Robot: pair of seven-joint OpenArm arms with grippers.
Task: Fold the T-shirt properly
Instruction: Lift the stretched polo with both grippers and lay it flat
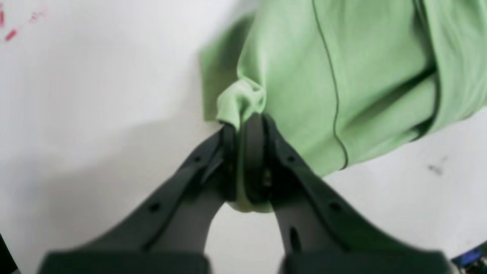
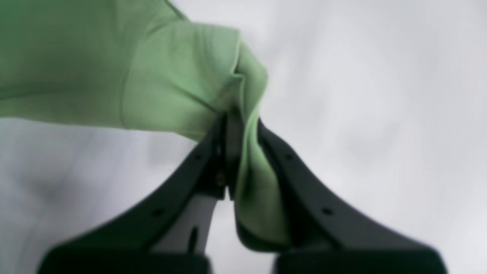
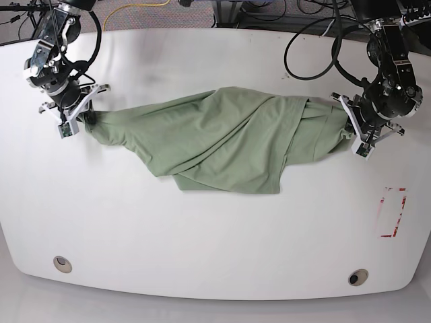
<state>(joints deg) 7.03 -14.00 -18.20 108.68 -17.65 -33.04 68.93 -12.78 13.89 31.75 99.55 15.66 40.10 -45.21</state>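
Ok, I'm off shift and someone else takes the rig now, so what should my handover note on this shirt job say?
Left hand: shut on one end of the T-shirt.
Right hand: shut on the other end.
The shirt is stretched between them across the white table, twisted and bunched in the middle.
Done: both ends gripped. No neat fold shows.
Left: spread it flat, then make all the folds.
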